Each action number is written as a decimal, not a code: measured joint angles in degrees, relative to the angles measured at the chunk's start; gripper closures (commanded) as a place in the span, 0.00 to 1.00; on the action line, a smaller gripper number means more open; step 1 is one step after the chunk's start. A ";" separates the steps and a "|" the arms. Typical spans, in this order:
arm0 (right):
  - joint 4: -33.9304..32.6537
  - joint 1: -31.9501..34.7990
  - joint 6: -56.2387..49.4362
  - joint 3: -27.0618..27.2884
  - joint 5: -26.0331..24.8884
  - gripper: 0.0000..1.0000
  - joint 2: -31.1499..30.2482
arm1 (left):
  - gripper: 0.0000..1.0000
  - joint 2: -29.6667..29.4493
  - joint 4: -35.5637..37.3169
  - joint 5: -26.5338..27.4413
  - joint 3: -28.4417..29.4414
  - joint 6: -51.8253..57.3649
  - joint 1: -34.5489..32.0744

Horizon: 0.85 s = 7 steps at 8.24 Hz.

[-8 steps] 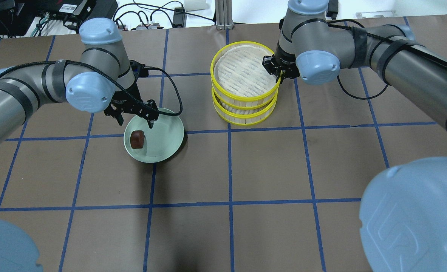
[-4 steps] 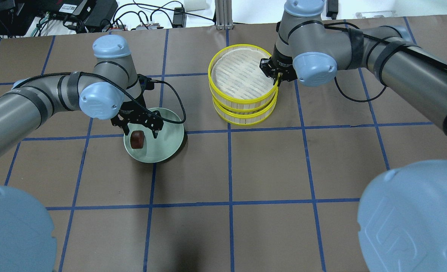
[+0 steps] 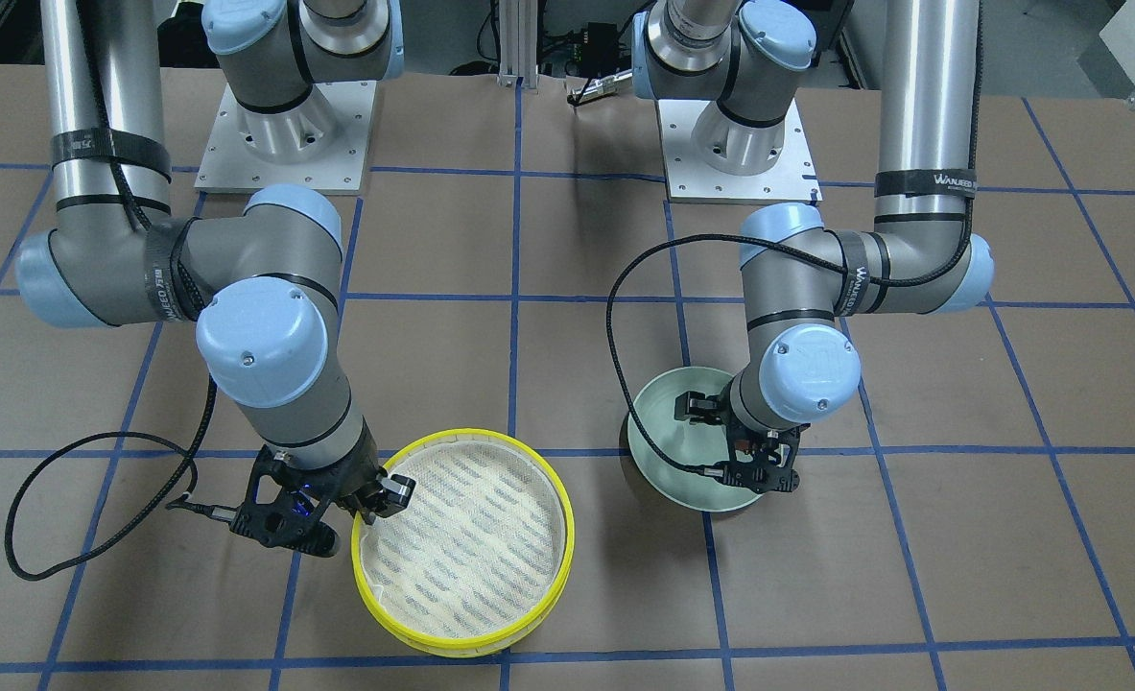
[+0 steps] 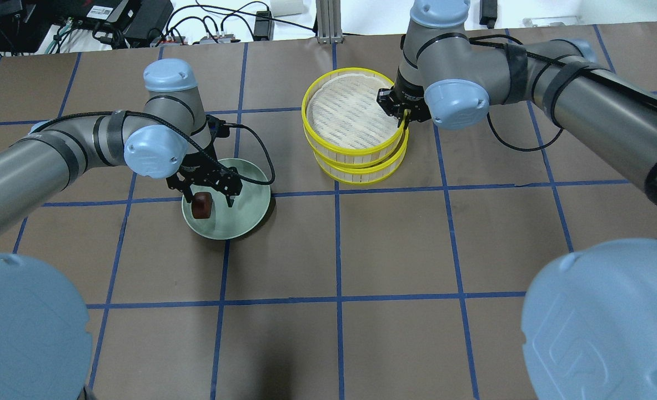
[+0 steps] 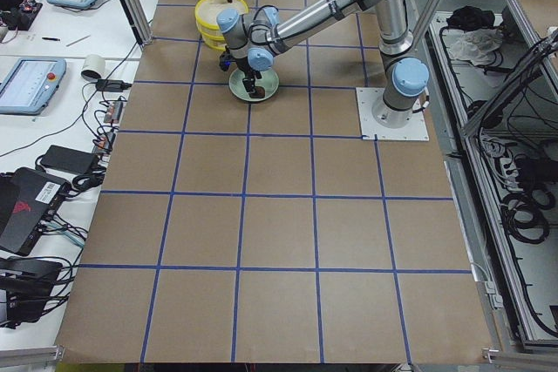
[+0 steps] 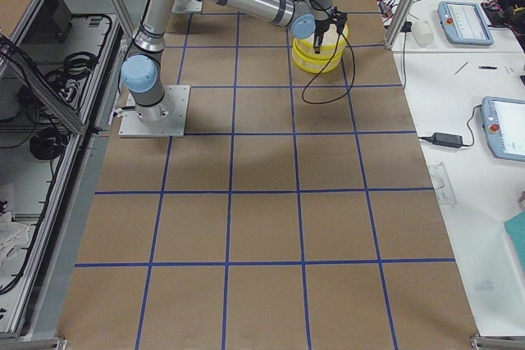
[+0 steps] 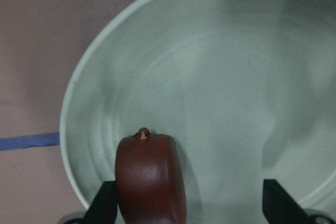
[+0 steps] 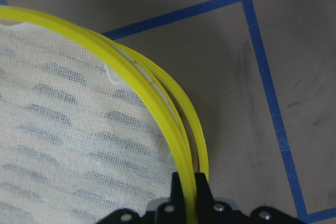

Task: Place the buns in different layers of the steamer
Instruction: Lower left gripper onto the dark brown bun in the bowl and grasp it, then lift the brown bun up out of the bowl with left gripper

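The dark reddish-brown bun (image 4: 201,205) lies in the pale green plate (image 4: 250,208). My left gripper (image 4: 209,194) is open, low over the plate, with a finger on each side of the bun. In the left wrist view the bun (image 7: 151,179) sits near the left finger (image 7: 105,203). My right gripper (image 4: 403,116) is shut on the yellow rim of the steamer's top tray (image 4: 328,145), which hangs offset to the left over the lower trays (image 4: 361,172). The right wrist view shows the rim (image 8: 157,98) pinched. The top tray's floor is bare. The cream-white bun is hidden.
The brown table carries a grid of blue tape lines (image 4: 337,250). Cables and electronics (image 4: 139,22) lie beyond the far edge. Each arm's cable (image 4: 256,144) loops beside its wrist. In the front-facing view the plate (image 3: 663,422) and the steamer (image 3: 490,638) stand side by side.
My left gripper has come down around the brown bun. My right gripper has shifted the top steamer tray to the left, away from the lower trays.
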 measured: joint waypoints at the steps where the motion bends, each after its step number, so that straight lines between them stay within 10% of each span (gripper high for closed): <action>1: 0.04 0.02 -0.03 -0.06 -0.30 1.00 -0.14 | 0.65 -0.10 -0.03 0.11 0.00 0.00 0.01; 3: 0.10 0.03 -0.16 -0.10 -1.37 1.00 -0.48 | 1.00 -0.14 -0.14 0.22 0.11 0.30 0.04; 7: 0.08 -0.04 -0.35 0.29 -1.81 1.00 -0.17 | 1.00 0.66 -0.29 0.03 1.83 0.43 0.00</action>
